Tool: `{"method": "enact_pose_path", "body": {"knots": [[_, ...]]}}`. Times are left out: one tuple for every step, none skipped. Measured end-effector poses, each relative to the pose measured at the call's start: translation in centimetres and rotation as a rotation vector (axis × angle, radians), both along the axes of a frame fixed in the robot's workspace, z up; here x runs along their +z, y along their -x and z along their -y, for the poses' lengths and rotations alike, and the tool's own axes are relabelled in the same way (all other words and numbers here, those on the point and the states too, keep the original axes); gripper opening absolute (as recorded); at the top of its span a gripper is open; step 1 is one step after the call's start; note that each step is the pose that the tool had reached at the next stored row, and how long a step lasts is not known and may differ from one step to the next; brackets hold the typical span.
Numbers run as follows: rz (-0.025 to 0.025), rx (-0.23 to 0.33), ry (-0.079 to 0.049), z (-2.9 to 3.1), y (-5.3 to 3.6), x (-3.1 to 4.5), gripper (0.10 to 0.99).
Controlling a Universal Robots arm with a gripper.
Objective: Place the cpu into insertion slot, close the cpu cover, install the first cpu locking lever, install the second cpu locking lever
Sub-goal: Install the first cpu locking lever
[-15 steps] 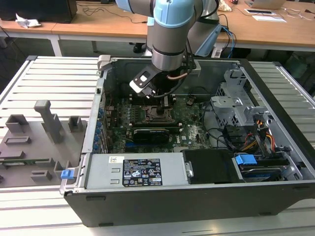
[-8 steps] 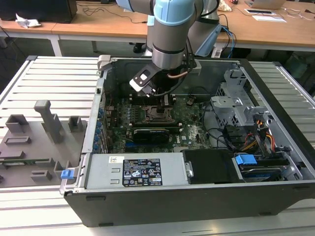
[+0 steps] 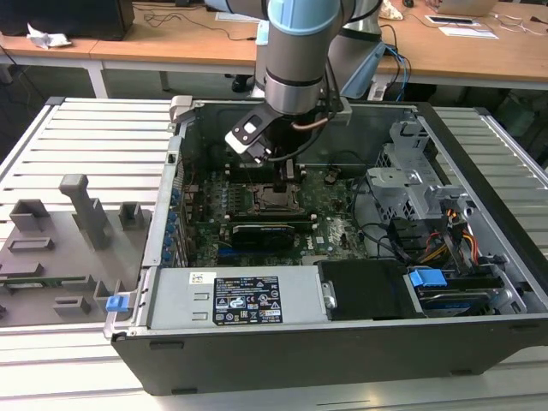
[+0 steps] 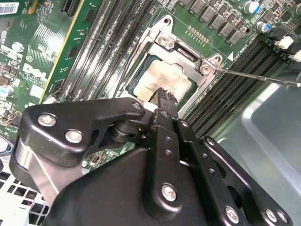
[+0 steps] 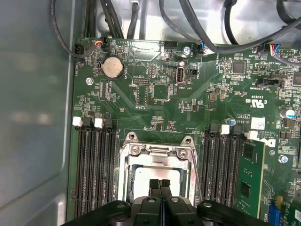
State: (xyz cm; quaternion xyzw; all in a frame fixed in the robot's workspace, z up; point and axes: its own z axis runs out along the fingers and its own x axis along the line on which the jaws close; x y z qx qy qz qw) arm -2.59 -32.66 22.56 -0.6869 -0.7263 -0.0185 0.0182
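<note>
Step, as judged: closing cover, levers not yet latched. To do well: press straight down on frame metal, not chip top, and stay off free rod.

cpu (image 4: 165, 79) sits in socket (image 3: 276, 199). cpu cover (image 4: 184, 52) lies down over it. locking lever (image 4: 256, 77) sticks out free past cover corner.

tool (image 4: 164, 94) fingers pinched together, nothing held. Tip at cpu's edge, contact unclear. Exterior view: socket between 6 and 7 o'clock of tool.

On my feed I saw the cpu (image 4: 163, 79) pale silver-grey with tan smears, the cpu cover (image 4: 188, 59) shiny silver, the motherboard (image 5: 155, 94) green, the hand (image 5: 160, 182) matte black, the desk (image 3: 86, 137) ribbed light grey.
</note>
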Motion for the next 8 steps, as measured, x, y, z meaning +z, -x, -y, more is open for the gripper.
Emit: {"method": "enact_pose_path", "body": {"knots": [[0.0,0.0,0.0,0.0,0.0,0.13,0.106],[0.0,0.0,0.0,0.0,0.0,0.22,0.106],[0.0,0.0,0.0,0.0,0.0,0.36,0.106],[0.0,0.0,0.0,0.0,0.0,0.49,0.106],[0.0,0.0,0.0,0.0,0.0,0.72,0.106],[0.0,0.0,0.0,0.0,0.0,0.93,0.106],[0.0,0.0,0.0,0.0,0.0,1.27,0.106],[0.0,0.0,0.0,0.0,0.0,1.52,0.106]]}}
